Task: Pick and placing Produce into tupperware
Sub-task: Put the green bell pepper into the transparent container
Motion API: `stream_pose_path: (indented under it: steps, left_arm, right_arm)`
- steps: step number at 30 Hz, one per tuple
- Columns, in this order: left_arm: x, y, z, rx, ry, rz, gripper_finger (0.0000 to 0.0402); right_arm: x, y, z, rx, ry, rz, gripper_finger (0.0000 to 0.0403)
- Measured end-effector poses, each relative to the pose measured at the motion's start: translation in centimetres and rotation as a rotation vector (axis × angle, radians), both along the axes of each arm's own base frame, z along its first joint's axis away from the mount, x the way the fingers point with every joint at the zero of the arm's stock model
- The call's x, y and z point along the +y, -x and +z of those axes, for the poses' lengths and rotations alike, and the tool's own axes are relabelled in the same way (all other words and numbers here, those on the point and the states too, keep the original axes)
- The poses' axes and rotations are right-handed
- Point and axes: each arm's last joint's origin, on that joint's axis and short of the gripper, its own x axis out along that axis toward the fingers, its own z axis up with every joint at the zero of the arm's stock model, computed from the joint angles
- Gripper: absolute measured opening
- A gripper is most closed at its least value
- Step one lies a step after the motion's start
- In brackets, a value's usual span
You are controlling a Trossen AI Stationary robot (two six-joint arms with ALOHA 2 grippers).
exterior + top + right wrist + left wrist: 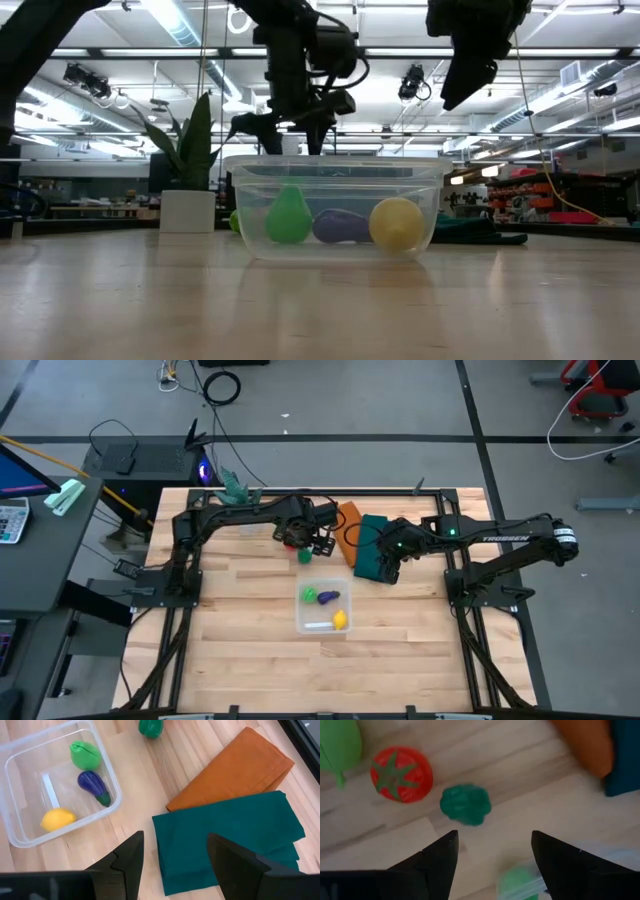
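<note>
The clear tupperware [323,622] [15,837] [335,170] sits mid-table. Inside it lie the light green piece [85,755], the purple piece [94,786] and the yellow piece [58,818]. The red tomato [401,774] [290,543] and the dark green piece [465,804] [305,555] rest on the wood just beyond the container's far side. My left gripper [492,857] [303,540] hovers open above these two, with the dark green piece ahead of its fingertips. My right gripper [175,855] [386,567] hangs open above the dark green cloth.
A folded orange cloth [232,767] and a folded dark green cloth [230,835] lie right of the container. A potted plant [190,160] stands at the far left. A pale green shape [337,745] lies beside the tomato. Bare wood stretches along the near side.
</note>
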Motion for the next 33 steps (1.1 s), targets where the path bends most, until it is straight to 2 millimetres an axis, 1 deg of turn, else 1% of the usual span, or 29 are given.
stream_pose_path:
  steps: [5, 9, 15, 21, 24, 33]
  left_arm:
    - [1.6, 0.5, -0.4, 0.016, 0.041, 0.042, 0.0271]
    - [2.4, 0.6, -1.1, 0.033, 0.09, 0.076, 0.0272]
    - [2.4, 0.5, -1.8, 0.039, 0.143, 0.077, 0.0273]
    - [2.4, 0.2, -2.3, 0.046, 0.155, 0.095, 0.0273]
    - [2.4, 0.4, -2.7, 0.079, 0.166, 0.097, 0.0272]
    - [2.8, 0.1, -3.8, 0.099, 0.165, 0.108, 0.0272]
  right_arm:
    - [0.0, 0.0, 0.0, -0.005, 0.002, 0.002, 0.0178]
    - [0.0, 0.0, 0.0, -0.003, 0.009, 0.013, 0.0178]
    - [0.0, -0.1, 0.0, -0.004, 0.016, 0.023, 0.0178]
    - [0.0, -0.1, 0.1, -0.009, 0.026, 0.038, 0.0178]
    - [0.0, -0.1, 0.1, -0.009, 0.027, 0.039, 0.0178]
    - [0.0, -0.2, 0.1, -0.014, 0.031, 0.044, 0.0178]
